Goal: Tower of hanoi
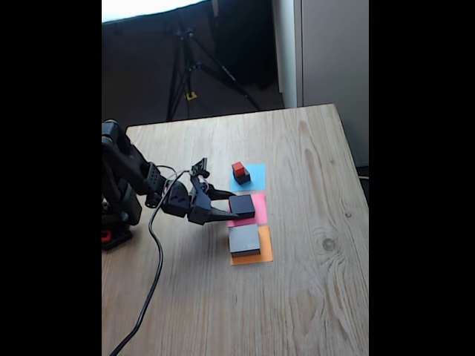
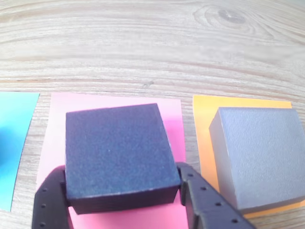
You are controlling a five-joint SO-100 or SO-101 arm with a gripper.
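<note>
Contact is made on two sides of the medium black block [image 2: 118,155]: in the wrist view one finger [image 2: 47,202] of the gripper [image 2: 121,200] is pressed against its left side and the other against its right side, so the block is clamped between them. The block is seen over the pink paper square [image 2: 174,119]; whether it rests on the paper or is raised just above it cannot be told. In the fixed view the gripper [image 1: 226,208] is reached in from the left, with the medium black block [image 1: 242,205] at its tips over the pink paper square [image 1: 260,208].

The large flat grey block [image 1: 244,240] is placed on the orange paper square [image 1: 263,256], just beside the held block and apart from it. The tiny red cube [image 1: 237,168] is stacked on the small black cube [image 1: 243,178] on the blue paper square [image 1: 257,176]. All three squares are laid in a row on the wooden table [image 1: 312,297].
</note>
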